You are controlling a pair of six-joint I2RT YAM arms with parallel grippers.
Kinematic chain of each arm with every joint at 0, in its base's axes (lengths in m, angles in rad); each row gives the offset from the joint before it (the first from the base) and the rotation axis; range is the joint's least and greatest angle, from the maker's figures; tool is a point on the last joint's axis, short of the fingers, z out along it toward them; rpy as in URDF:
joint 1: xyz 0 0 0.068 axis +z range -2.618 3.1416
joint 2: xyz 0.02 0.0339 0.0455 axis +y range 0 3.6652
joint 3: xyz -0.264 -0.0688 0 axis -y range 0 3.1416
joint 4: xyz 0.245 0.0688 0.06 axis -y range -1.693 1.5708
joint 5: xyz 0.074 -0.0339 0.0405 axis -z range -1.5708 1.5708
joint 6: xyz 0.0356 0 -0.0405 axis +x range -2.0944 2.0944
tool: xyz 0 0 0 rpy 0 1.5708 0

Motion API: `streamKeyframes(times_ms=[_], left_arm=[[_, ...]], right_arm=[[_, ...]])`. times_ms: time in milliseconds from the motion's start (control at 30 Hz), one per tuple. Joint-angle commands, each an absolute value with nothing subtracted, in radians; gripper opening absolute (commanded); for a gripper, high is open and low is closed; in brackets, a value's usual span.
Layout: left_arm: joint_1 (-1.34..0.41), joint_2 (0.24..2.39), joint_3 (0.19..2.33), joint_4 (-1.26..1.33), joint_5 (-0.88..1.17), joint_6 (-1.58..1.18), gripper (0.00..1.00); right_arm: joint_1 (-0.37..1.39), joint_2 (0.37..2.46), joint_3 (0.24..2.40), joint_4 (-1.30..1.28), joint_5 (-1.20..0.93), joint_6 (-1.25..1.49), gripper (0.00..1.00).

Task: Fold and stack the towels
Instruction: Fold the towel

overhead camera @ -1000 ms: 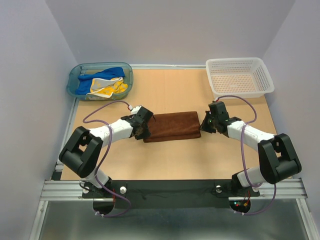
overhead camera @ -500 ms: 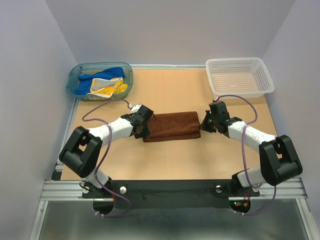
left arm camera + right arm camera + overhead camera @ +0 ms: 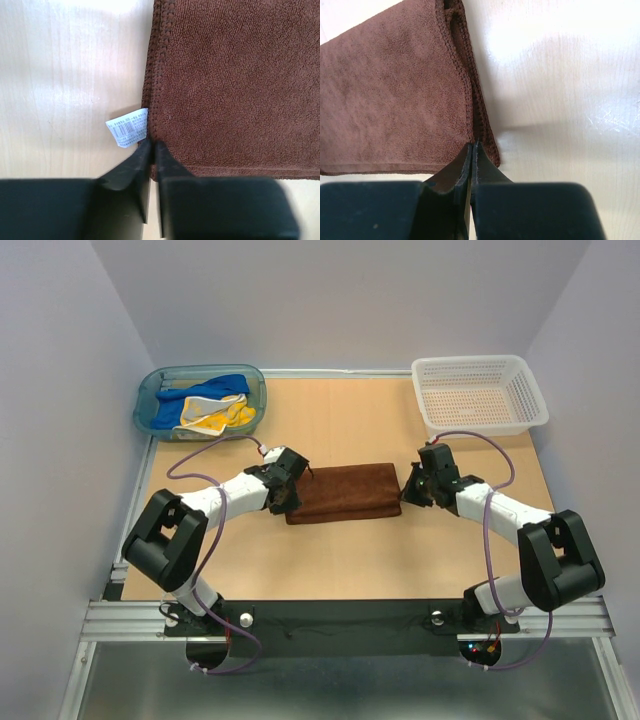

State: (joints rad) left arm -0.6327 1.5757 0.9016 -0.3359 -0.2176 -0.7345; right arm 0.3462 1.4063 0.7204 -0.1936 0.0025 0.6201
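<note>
In the middle of the worktop (image 3: 340, 560) lies the rust-brown towel (image 3: 345, 492), folded to a long band with fairly square edges. My left hand (image 3: 152, 145) is closed to a slit on its near left corner, just beside the white care label (image 3: 127, 131). My right hand (image 3: 472, 146) is closed tight at the near right corner and seems to have the hem between its tips, though the view is too close to be sure. To fold well, I should lift both corners together, keep them level, and lay hem on hem without dragging the lower layers. The blue towel (image 3: 225, 385) and yellow towel (image 3: 215, 418) sit in the teal tub (image 3: 150, 390) far left; the white basket (image 3: 480, 365) stands far right.
</note>
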Motion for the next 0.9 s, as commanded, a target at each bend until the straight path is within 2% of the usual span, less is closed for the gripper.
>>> streamKeyframes(times_ms=[0, 100, 267, 567, 867], left_arm=[[-0.63, 1.577, 0.94, -0.365, -0.238, -0.723, 0.1], [-0.632, 1.572, 0.948, -0.379, -0.25, -0.713, 0.0], [-0.63, 1.562, 1.005, -0.446, -0.316, -0.689, 0.0], [-0.63, 1.528, 1.069, -0.514, -0.296, -0.68, 0.0], [-0.634, 1.431, 0.977, -0.512, -0.186, -0.724, 0.0]], right_arm=[[0.339, 1.381, 0.709, -0.158, 0.006, 0.609, 0.01], [0.339, 1.368, 0.713, -0.158, 0.006, 0.604, 0.01], [0.339, 1.344, 0.73, -0.161, 0.015, 0.588, 0.01], [0.339, 1.287, 0.762, -0.227, 0.008, 0.584, 0.01], [0.339, 1.218, 0.729, -0.293, -0.031, 0.606, 0.01]])
